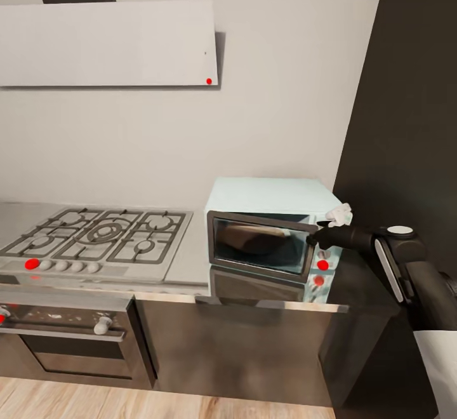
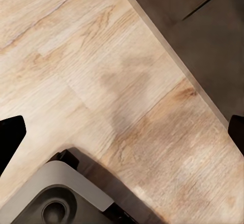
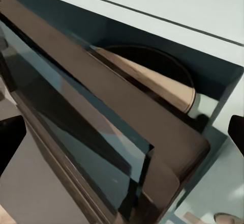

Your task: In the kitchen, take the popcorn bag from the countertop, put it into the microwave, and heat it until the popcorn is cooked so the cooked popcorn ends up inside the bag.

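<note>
While the door [image 1: 260, 247] of the microwave [image 1: 273, 228] stands only partly swung shut, the step in hand looks like the closing of it, with the popcorn bag [image 1: 254, 236] already lying inside as a tan-brown shape behind the dark glass; the right wrist view shows the same tan sack [image 3: 152, 79] in the cavity past the door's free edge. The right tool [image 1: 315, 236] sits at that free edge, just beside the white panel and its red dot [image 1: 323, 265]; its two fingertips stand wide apart at the borders of the wrist picture, holding nothing. The next move likely calls for a push on the door until it meets the mint-blue frame, then a turn or press at the panel to start heating. The left tool [image 2: 122, 132] hangs over the wood floor [image 2: 91, 56], fingers wide and empty. On the grey surface [image 1: 190, 260] to the left lies a gas hob [image 1: 101, 235], with an oven [image 1: 63, 343] beneath and a hood above. A dark tall cabinet [image 1: 406, 120] crowds the right arm.
</note>
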Tool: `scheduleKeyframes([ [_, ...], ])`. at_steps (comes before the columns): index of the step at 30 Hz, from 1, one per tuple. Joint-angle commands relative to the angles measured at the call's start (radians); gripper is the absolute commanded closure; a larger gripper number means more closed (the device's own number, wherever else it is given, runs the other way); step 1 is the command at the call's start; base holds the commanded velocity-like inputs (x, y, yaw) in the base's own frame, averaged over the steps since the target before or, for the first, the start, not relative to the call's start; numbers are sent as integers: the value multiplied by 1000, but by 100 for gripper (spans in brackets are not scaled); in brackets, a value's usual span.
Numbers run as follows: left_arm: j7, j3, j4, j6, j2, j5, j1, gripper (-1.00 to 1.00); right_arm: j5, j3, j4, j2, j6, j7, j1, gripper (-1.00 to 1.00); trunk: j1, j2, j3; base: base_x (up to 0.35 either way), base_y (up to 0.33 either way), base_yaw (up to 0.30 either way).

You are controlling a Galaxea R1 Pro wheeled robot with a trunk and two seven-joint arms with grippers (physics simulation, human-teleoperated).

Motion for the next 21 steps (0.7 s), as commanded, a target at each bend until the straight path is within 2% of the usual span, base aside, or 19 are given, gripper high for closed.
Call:
scheduleKeyframes([
  [1,-3,3,-2,8,-1,7,0,-100,7,0,-1,0,4,7,-1,-100,0,-1,-1,5,5,0],
  [5,-3,3,-2,8,-1,7,0,-100,7,10,0,0,4,7,-1,-100,0,-1,-1,2,1,0],
  [9,-3,3,-2,8,-1,7,0,-100,4,54,0,-2,4,15,-1,-100,0,-1,-1,0,0,0],
  [14,-3,4,-2,8,0,7,0,-100,6,59,-1,-2,3,74,-1,-100,0,-1,-1,0,0,0],
  [21,-2,4,-2,7,-1,7,0,-100,7,58,-1,-3,2,83,-1,-100,0,-1,-1,0,0,0],
])
